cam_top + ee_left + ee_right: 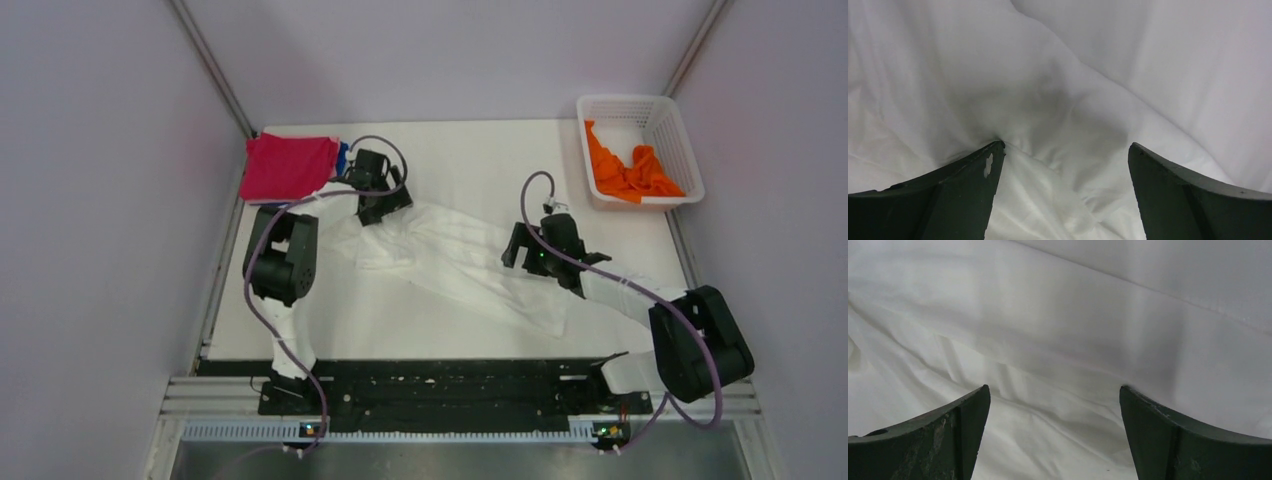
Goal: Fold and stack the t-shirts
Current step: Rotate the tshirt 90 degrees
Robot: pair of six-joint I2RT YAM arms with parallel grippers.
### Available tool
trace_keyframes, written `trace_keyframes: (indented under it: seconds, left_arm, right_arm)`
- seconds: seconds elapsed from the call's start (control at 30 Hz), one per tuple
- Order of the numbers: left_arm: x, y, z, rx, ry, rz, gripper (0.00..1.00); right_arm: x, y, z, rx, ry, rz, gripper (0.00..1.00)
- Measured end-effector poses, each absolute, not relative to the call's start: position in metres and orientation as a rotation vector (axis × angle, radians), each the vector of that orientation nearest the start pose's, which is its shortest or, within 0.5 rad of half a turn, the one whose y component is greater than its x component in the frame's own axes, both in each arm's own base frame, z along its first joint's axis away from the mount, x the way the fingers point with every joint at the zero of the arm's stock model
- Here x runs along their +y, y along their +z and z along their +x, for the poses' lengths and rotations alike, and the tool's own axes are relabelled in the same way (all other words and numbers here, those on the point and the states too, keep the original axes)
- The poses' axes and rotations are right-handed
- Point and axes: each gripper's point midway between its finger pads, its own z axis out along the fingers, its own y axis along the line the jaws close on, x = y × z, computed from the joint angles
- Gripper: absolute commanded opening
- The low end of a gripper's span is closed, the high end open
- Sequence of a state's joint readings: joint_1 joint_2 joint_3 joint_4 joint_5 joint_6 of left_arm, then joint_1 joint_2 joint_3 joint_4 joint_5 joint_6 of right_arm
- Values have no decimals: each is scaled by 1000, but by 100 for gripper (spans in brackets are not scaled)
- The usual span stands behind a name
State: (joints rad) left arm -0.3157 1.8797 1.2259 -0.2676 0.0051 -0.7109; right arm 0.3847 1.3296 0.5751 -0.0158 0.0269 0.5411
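White tee [455, 262] lies rumpled in a diagonal band across mid-worktop, from near the far-left corner toward the near-right edge; no fold made yet. Magenta tee [288, 167] is folded at the far-left corner w/ a blue tee [343, 155] peeking out at its right edge. Orange tee [628, 172] is bunched in the basket [640, 101] at the far-right corner.

L gripper [383, 205] is low over the far-left end of the white tee, jaws spread, one fingertip [995, 150] touching a cloth ridge. R gripper [548, 255] is over the near-right part, jaws spread, nothing pinched.

Step in hand, as I read it: grab & flatten the white tee. To do it well: pinch one layer only at an edge (wrist views show just wrinkles, can't tell which edge), close both sides before lifting, pull apart evenly, keep clear of the magenta stack.
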Motion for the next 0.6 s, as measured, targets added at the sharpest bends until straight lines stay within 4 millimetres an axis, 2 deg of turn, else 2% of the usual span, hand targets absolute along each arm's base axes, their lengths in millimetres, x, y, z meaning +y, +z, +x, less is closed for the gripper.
trace_keyframes:
  seconds: [0.03, 0.13, 0.2, 0.27, 0.33, 0.43, 0.53, 0.6]
  left_arm:
    - [-172, 47, 454, 2486, -415, -474, 99]
    - [-186, 51, 506, 2461, -442, -415, 99]
    - [-205, 57, 544, 2425, -516, -366, 99]
    - [-224, 60, 574, 2384, -603, -332, 99]
    - [-241, 62, 594, 2345, -692, -318, 99]
    - [-266, 67, 617, 2247, -876, -333, 99]
    - [-293, 74, 633, 2133, -1099, -370, 99]
    - [-310, 78, 641, 2073, -1214, -380, 99]
  right_arm:
    - [140, 46, 304, 2369, 413, 198, 99]
    - [140, 43, 313, 2373, 381, 191, 99]
    - [143, 38, 313, 2388, 373, 178, 99]
    - [151, 36, 309, 2397, 372, 146, 99]
    - [166, 36, 300, 2407, 397, 90, 99]
    - [205, 36, 274, 2432, 480, -45, 99]
    - [253, 37, 227, 2471, 618, -219, 99]
    - [273, 38, 203, 2486, 678, -303, 99]
